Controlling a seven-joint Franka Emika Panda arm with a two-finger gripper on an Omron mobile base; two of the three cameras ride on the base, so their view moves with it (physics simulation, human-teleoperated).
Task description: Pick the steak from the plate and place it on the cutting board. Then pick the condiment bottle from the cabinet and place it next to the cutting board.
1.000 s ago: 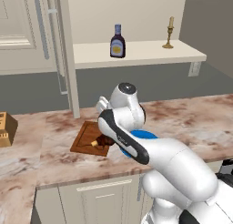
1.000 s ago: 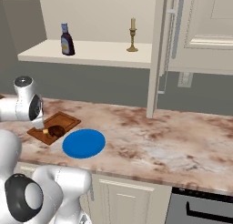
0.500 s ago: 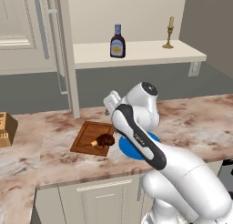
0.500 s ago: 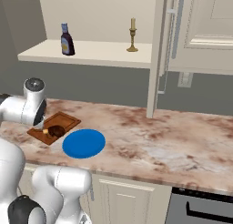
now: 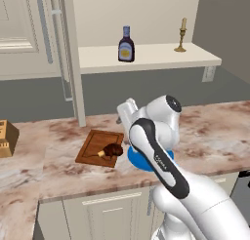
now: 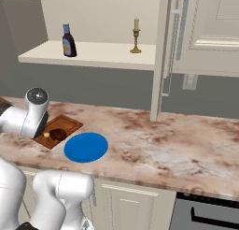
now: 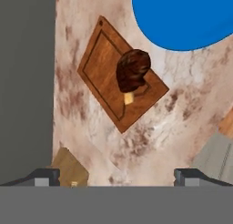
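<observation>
the first half of the task is judged complete: the steak (image 7: pixel 132 73) is seen lying on the cutting board (image 7: pixel 102 59), near the centre of the hand view, its pale bone end pointing toward the bottom of the frame. the blue plate (image 7: pixel 191 18), at the upper right of that view, is bare and lies just beside the board. the claw (image 7: pixel 116 177) is held above the board with its tips spread wide at the bottom left and bottom right of the frame, and nothing is held between them. the second half is not yet begun: the bottle (image 5: pixel 126 45) is shown standing upright on the cabinet (image 5: pixel 146 56) shelf, in the upper middle of the left base view, well apart from a candlestick (image 5: pixel 181 35) toward the upper right. in the left base view the plate is largely hidden behind the white arm, with only an edge visible. a tan block (image 7: pixel 68 168) is cut off at the lower left of the hand view. the bottle's label cannot be read at this size.
</observation>
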